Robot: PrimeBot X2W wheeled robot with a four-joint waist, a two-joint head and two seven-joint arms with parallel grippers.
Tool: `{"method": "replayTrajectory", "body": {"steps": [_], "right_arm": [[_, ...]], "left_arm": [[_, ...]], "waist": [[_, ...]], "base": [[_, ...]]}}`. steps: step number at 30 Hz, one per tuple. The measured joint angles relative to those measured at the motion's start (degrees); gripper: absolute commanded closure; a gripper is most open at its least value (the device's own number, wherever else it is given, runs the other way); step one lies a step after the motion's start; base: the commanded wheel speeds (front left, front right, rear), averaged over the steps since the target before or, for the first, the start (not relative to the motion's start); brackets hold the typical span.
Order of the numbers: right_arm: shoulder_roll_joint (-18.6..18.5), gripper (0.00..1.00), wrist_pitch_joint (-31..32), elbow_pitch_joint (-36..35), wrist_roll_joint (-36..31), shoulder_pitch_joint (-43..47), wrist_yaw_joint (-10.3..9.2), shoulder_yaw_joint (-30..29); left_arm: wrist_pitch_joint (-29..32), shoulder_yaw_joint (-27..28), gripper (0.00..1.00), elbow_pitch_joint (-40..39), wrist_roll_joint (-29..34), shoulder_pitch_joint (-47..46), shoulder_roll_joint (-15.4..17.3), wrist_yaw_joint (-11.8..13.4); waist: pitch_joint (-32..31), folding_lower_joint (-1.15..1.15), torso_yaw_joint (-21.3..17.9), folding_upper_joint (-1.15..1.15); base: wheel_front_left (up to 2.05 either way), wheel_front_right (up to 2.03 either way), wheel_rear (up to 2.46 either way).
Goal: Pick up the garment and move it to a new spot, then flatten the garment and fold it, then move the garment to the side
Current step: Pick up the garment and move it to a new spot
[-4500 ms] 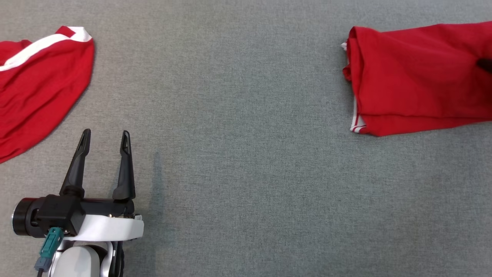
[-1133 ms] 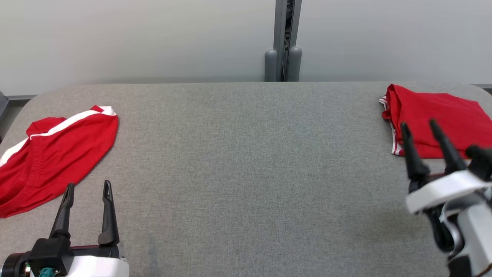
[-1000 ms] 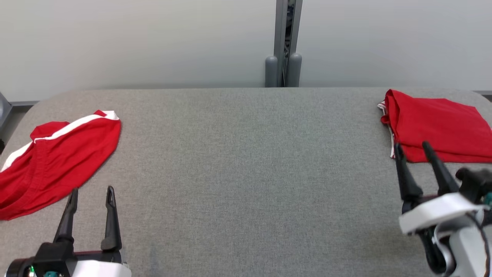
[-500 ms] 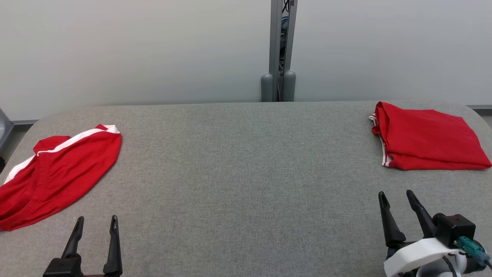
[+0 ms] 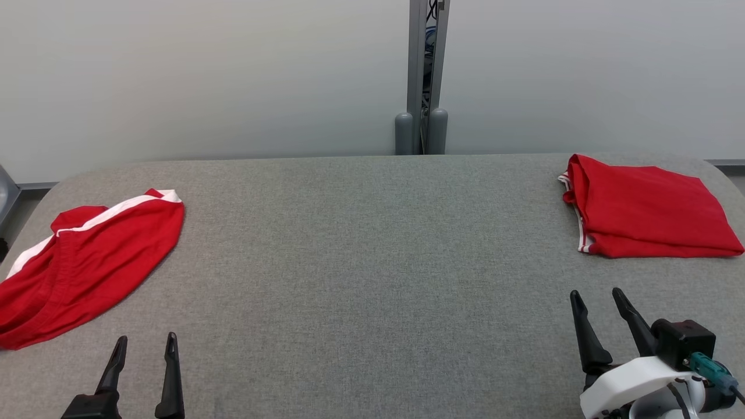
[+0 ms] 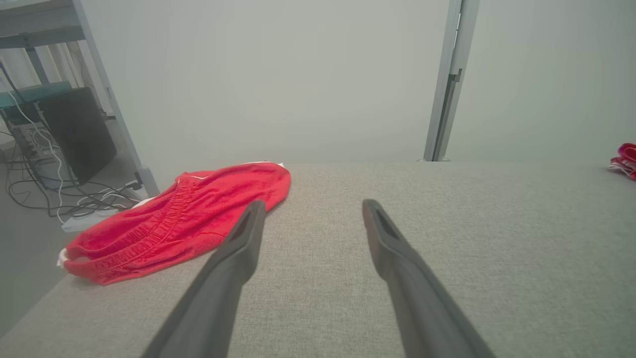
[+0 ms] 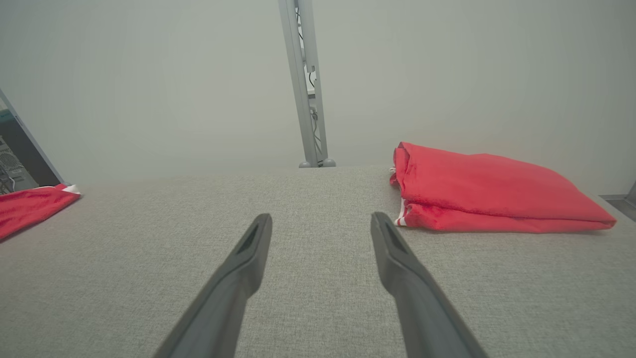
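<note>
A folded red garment [image 5: 646, 214] with white trim lies at the table's far right, also in the right wrist view [image 7: 487, 194]. A second red garment [image 5: 81, 262] with a white stripe lies spread and unfolded at the left edge, seen too in the left wrist view [image 6: 184, 223]. My left gripper [image 5: 145, 344] stands open at the lower left, empty, just in front of that spread garment. Low at the right, my right gripper [image 5: 596, 297] is open and empty, short of the folded garment.
The grey fabric table [image 5: 372, 262] has rounded far corners. Behind it stand pale wall panels and a grey metal post [image 5: 425, 75]. Off the table's left side, a dark computer case [image 6: 74, 132] and cables lie on the floor.
The head camera has tilted up, bringing the wall into view. Both grippers have drawn back toward the near edge; the right one has come off the folded garment.
</note>
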Motion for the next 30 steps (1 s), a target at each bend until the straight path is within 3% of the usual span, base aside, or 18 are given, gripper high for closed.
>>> {"method": "replayTrajectory", "body": {"steps": [7, 14, 30], "right_arm": [[0.13, 0.00, 0.25, -0.34, -0.44, 0.58, 0.00, -0.45], [0.10, 0.00, 0.67, -0.38, -0.12, 0.92, 0.00, -0.10], [0.65, 0.00, 0.16, 0.83, 1.10, 2.22, 0.00, 1.53]], "left_arm": [[0.00, 0.05, 0.00, -0.32, -0.10, -0.01, 0.20, 0.37], [-0.01, -0.15, 0.00, -0.87, -0.26, -0.20, 0.42, 0.88], [0.45, 0.13, 0.00, -2.18, -0.25, 0.36, 2.44, 2.01]], "waist": [[-0.09, 0.00, 0.90, 0.00], [-0.42, 0.00, 4.23, 0.00], [-1.81, 0.00, 19.38, 0.00]], "base": [[0.00, 0.00, 0.00], [0.00, 0.00, 0.00], [0.00, 0.00, 0.00]]}}
